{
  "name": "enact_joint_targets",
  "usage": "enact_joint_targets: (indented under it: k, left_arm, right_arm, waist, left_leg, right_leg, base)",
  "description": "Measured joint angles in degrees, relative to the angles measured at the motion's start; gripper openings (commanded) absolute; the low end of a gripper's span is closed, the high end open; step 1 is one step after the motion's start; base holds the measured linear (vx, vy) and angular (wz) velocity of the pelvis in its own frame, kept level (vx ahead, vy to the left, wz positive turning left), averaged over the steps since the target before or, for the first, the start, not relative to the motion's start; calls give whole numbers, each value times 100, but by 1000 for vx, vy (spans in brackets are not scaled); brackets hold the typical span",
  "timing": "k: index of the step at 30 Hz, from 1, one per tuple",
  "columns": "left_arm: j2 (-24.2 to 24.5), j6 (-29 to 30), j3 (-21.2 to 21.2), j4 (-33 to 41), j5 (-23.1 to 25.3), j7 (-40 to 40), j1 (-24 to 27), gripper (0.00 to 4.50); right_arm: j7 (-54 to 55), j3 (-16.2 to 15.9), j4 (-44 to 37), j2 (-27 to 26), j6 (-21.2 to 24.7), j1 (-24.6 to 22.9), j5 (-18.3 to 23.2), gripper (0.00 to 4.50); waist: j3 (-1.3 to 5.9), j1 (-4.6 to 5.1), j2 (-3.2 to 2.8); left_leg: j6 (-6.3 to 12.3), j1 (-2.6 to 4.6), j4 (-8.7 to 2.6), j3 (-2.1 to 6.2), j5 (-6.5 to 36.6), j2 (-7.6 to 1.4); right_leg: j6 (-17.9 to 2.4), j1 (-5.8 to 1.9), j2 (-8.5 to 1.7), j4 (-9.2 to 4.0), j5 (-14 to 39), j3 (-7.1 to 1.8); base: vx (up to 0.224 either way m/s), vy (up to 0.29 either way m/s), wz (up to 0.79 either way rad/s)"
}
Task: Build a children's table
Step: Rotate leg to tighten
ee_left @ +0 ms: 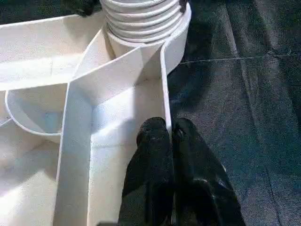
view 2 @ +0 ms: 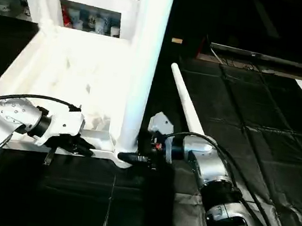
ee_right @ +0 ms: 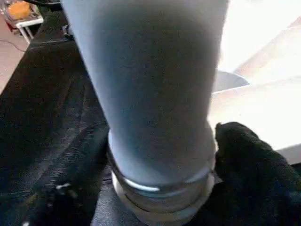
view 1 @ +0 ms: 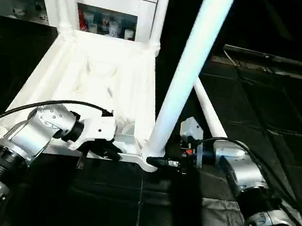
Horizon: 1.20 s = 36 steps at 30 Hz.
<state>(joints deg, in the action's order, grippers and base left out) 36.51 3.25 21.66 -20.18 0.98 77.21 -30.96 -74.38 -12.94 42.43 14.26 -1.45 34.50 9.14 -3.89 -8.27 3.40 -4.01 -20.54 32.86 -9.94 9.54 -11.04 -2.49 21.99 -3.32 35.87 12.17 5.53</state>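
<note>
L arm: silver forearm comes in from lower left, wrist bent inward, left gripper low at tabletop's near edge.
L pincer: fingers pressed together, pinching the thin rim wall of the tabletop.
R arm: forearm reaches in from lower right, wrist level, right gripper at the near corner socket.
R pincer: one black finger against the leg's threaded base; can't tell if apart or clamped.
Near leg: upright leg stands in that socket, threads partly showing.
Tabletop: upside down on black mat, ribs up, two far legs standing.
Spare leg: loose leg lies on mat, just right of tabletop.
Bkgd: white cabinet behind.
</note>
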Motion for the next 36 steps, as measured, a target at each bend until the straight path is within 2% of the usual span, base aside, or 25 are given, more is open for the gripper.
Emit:
enact_joint_targets:
  k: [9, 17, 23, 27, 31, 33, 36]
  left_arm:
    - [4, -100, 5, -102, 1, 67, -43, 0]
    - [-11, -70, 2, -138, -11, 92, -52, 0]
    - [-283, 546, -97, -137, -72, -102, -43, 0]
    - [-615, 1290, -270, -132, -25, -780, -21, 0]
    - [-1071, 2108, -470, -12, 178, -1715, -2, 0]
    - [-1365, 2635, -583, 171, 305, -2221, 16, 0]
    - [-1742, 3317, -678, 446, 404, -2831, 38, 0]
  right_arm:
    - [-118, 2, 139, -41, -82, 74, -1, 283]
    - [-147, 31, 126, -63, -142, -1, 20, 277]
    - [165, 233, -253, -165, 248, -395, 160, 277]
    - [1198, 449, -294, -380, 517, -473, 89, 276]
    - [2681, 873, 36, -939, 804, -263, 0, 276]
    - [3460, 1076, 307, -1223, 882, -65, -7, 276]
    - [4295, 1176, 663, -1452, 904, 244, -32, 276]
  waist:
    - [0, 3, 0]
    - [0, -12, -2]
    - [7, -29, -15]
    - [16, 47, -21]
    - [18, 251, -24]
    - [17, 344, -26]
    - [19, 427, -34]
  left_leg:
    - [0, 1, 3, 0, 0, -2]
    - [0, 2, 12, 0, 0, -3]
    - [0, 24, 19, 0, 0, -2]
    - [-1, 80, 14, 0, 0, -2]
    - [-2, 152, 14, 14, 0, 0]
    - [-3, 154, 12, 51, 1, -1]
    - [-3, 137, 12, 135, 1, -1]
  right_leg:
    - [0, 0, 0, 8, 0, 0]
    - [0, -2, 0, 13, 0, 0]
    - [-3, -23, -4, 18, -2, -1]
    - [20, -59, -4, 24, 12, -2]
    - [25, -98, -7, 14, 14, 7]
    - [26, -98, -8, -32, 15, 44]
    - [25, -107, -13, -129, 14, 131]
  base:
    - [0, 0, 0]
    - [0, 0, 0]
    - [0, 0, 0]
    - [0, 0, 0]
    - [0, 0, 0]
    - [-22, 10, -9]
    - [-36, 37, -21]
